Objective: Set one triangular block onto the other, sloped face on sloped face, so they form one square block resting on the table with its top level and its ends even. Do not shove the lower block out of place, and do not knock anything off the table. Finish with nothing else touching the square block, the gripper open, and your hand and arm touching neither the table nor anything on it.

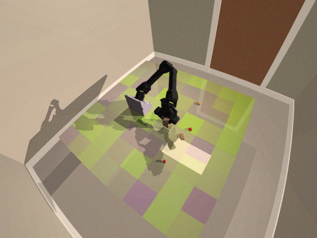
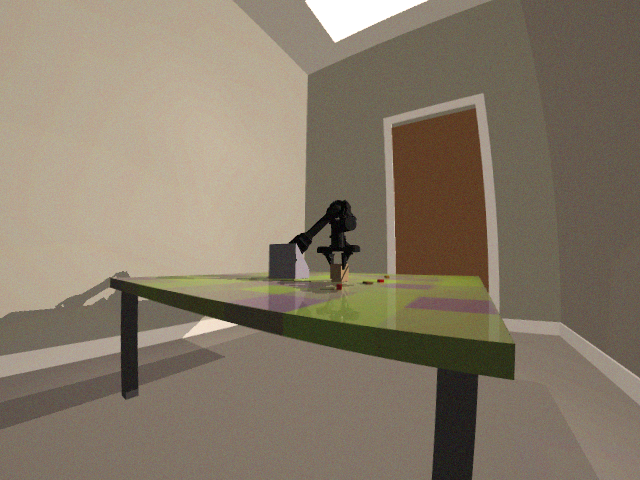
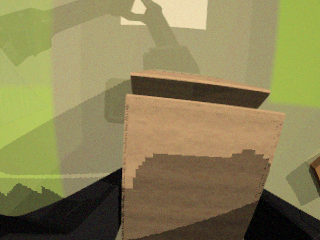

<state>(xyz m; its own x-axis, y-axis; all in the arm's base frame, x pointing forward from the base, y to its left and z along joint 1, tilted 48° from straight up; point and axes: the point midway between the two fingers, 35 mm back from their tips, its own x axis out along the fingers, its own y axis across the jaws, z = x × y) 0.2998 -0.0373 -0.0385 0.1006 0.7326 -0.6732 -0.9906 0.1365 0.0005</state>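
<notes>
Wrist view: end effector (image 1: 167,119) (image 2: 336,263) (image 3: 184,180) grips a wooden block (image 1: 165,123) (image 2: 336,272) (image 3: 200,135).

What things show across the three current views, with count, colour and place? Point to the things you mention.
Triangular blocks (image 3: 200,135) (image 2: 338,272): two, light wood; one in the end effector, the other close beside it.
Small red cubes (image 1: 190,129) (image 2: 380,281): two, on the table.
Small orange block (image 1: 198,103) (image 2: 386,276): one, toward the door.
Small flat brown block (image 1: 182,136) (image 2: 368,282): one, near a red cube.
Pale lilac angular object (image 1: 136,105) (image 2: 282,260): one, by the arm's base.
Table (image 1: 138,197) (image 2: 361,338): one, green and purple patchwork.
Door (image 1: 245,38) (image 2: 439,196): one, brown.
Arm (image 1: 172,83) (image 2: 315,229): one, black.
End effector (image 1: 167,120) (image 2: 337,260): one, black, shut on a block.
</notes>
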